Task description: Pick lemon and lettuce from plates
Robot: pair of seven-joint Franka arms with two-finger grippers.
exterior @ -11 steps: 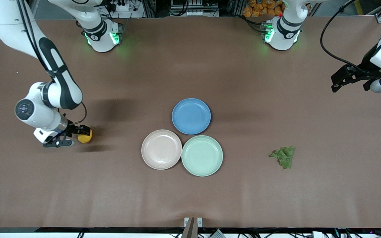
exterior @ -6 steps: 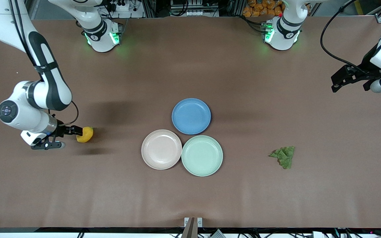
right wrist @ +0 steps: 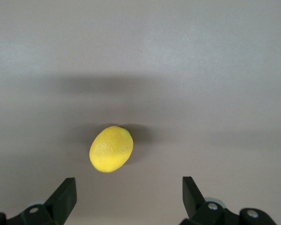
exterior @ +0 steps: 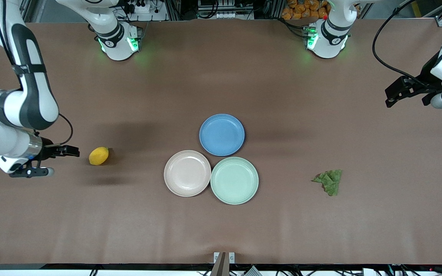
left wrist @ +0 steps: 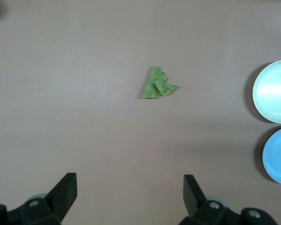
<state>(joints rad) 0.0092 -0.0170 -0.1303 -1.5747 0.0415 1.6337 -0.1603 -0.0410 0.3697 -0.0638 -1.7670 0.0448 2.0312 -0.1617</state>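
Lemon (exterior: 98, 156) and lettuce (exterior: 329, 181) lie on bench, plates (exterior: 187, 173) bare; right hand (exterior: 54, 161) beside lemon, left hand (exterior: 407, 91) waiting, both wide open, empty; task looks finished; next: retreat.

The right gripper (exterior: 61, 161), which a second ago stood with its spread fingers around the lemon (exterior: 98, 156), has drawn back toward the right arm's end of the table and now hangs clear of the lemon with its fingers wide apart. The lemon lies alone on the table (exterior: 129, 214), slightly turned from before.
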